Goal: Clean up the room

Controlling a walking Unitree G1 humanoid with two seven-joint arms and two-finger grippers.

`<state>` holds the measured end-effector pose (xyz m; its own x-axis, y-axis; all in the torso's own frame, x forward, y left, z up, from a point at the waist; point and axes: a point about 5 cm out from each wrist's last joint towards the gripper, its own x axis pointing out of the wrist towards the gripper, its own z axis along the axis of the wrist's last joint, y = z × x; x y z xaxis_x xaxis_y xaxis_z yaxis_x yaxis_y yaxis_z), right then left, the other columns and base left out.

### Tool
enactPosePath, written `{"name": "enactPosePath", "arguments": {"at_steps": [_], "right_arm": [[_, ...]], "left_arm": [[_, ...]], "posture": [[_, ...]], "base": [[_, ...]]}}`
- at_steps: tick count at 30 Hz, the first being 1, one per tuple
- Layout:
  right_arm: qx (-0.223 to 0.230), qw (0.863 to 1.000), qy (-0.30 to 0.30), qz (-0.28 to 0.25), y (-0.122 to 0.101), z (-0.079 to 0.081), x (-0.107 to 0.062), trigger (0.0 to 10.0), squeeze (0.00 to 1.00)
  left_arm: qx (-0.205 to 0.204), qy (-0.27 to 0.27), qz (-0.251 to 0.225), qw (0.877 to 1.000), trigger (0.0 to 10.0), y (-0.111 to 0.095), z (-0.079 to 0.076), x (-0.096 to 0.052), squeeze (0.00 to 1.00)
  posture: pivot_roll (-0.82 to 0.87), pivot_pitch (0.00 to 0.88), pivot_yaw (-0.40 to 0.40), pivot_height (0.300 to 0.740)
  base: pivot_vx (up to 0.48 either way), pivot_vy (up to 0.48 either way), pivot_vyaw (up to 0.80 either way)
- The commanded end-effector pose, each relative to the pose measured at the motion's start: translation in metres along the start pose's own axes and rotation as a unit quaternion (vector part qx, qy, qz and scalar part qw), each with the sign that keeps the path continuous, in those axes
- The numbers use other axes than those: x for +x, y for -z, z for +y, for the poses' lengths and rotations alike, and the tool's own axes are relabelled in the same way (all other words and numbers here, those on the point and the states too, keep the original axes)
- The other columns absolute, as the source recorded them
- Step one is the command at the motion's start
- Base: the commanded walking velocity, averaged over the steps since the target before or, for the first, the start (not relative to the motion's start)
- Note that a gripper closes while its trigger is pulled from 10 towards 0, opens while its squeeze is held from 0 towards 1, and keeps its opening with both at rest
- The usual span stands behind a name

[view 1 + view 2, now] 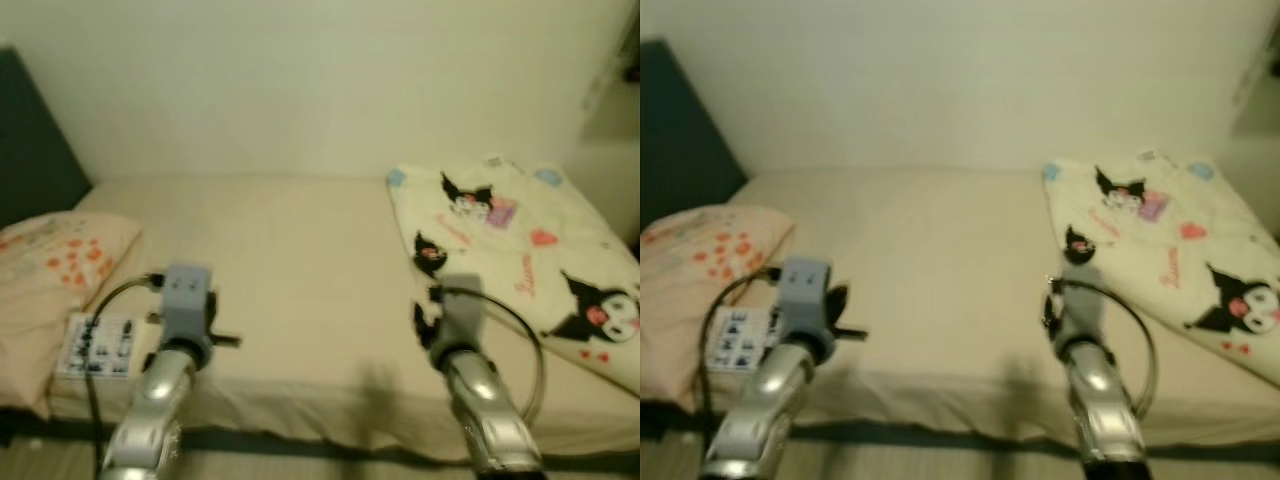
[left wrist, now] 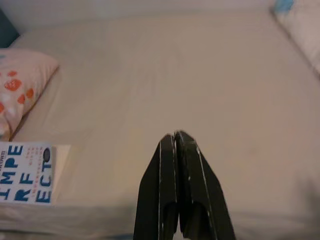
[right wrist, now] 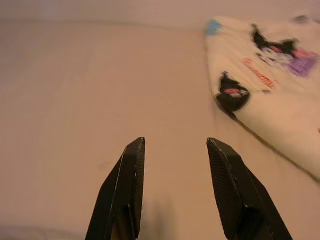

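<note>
A beige bed lies before me. A cream blanket with black cartoon figures is spread over its right side. At the left edge lies a white book with blue lettering, beside a pillow with orange flowers. My left gripper is shut, held over the bed's front edge to the right of the book. My right gripper is open and holds nothing, above the sheet just left of the blanket's near corner.
A dark headboard stands at the far left. A pale wall runs behind the bed. A strip of floor runs below the bed's front edge.
</note>
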<state>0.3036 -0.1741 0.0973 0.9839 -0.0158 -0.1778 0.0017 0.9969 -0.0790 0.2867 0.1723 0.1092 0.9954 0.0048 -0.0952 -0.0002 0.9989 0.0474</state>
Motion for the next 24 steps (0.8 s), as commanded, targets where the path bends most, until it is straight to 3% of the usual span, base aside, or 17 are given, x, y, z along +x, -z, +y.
{"name": "enactPosePath", "arguments": {"at_steps": [1,24], "right_arm": [[-0.001,1.0,0.01,0.009,0.0048,-0.0052,-0.0012,10.0,0.0],[0.008,1.0,0.019,0.006,0.0038,-0.008,-0.0025,10.0,0.0]], "left_arm": [[0.003,0.001,0.001,1.0,10.0,0.0002,0.0,-0.0007,0.0],[0.004,0.003,0.004,1.0,10.0,0.0008,-0.0015,-0.0005,0.0]], "posture": [[-0.09,0.061,0.031,0.732],[-0.1,0.07,0.033,0.732]], "base": [[0.0,-0.442,0.0],[0.0,-0.443,0.0]]}}
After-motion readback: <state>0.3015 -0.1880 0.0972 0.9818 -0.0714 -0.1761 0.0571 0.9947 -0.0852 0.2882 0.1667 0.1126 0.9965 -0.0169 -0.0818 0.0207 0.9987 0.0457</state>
